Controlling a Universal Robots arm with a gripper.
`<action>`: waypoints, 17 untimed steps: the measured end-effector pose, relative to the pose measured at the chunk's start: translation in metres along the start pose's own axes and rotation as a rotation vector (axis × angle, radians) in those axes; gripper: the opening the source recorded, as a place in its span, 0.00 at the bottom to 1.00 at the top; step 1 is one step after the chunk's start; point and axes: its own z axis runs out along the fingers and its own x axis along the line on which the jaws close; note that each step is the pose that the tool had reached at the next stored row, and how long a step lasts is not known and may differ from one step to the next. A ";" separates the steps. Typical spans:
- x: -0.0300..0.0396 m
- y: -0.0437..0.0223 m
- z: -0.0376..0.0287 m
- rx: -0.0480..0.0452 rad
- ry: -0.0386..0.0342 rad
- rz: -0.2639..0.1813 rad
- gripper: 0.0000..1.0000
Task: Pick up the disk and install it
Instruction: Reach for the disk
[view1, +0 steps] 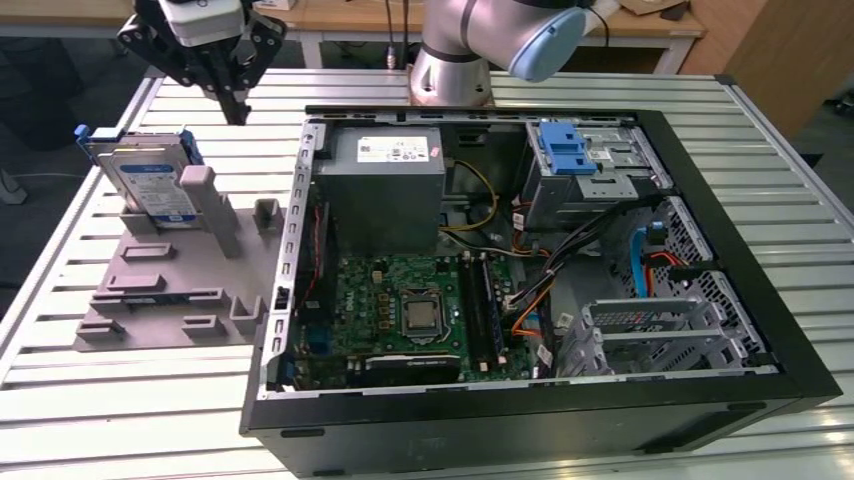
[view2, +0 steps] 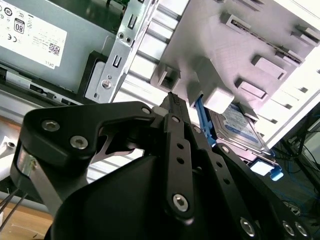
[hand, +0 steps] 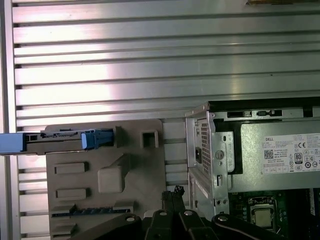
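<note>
Above the grey fixture (view1: 160, 290) | gripper (view1: 239, 110) empty, fingers (hand: 172, 200) pressed together, apart from the disk (view1: 144, 180) | disk upright in the fixture, neither picked up nor installed

A white sticker (view2: 27, 34) with black print and a small square code stands on the grey power supply (view1: 387, 205). The disk (view1: 138, 163) carries a white-and-blue label (view1: 151, 192); its print is too small to read.

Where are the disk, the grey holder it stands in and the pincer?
disk (view1: 147, 183): exterior view, on its white-and-blue label.
grey holder (view1: 158, 305): exterior view, on a bare part of its base plate.
pincer (view1: 239, 110): exterior view, midway between its fingertips.
</note>
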 end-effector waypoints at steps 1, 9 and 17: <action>0.0001 0.0000 0.0000 0.0001 0.0000 0.000 0.11; 0.0024 0.0001 0.0000 0.0000 0.0000 0.000 0.11; 0.0045 0.0004 0.0001 0.0000 0.0000 0.000 0.11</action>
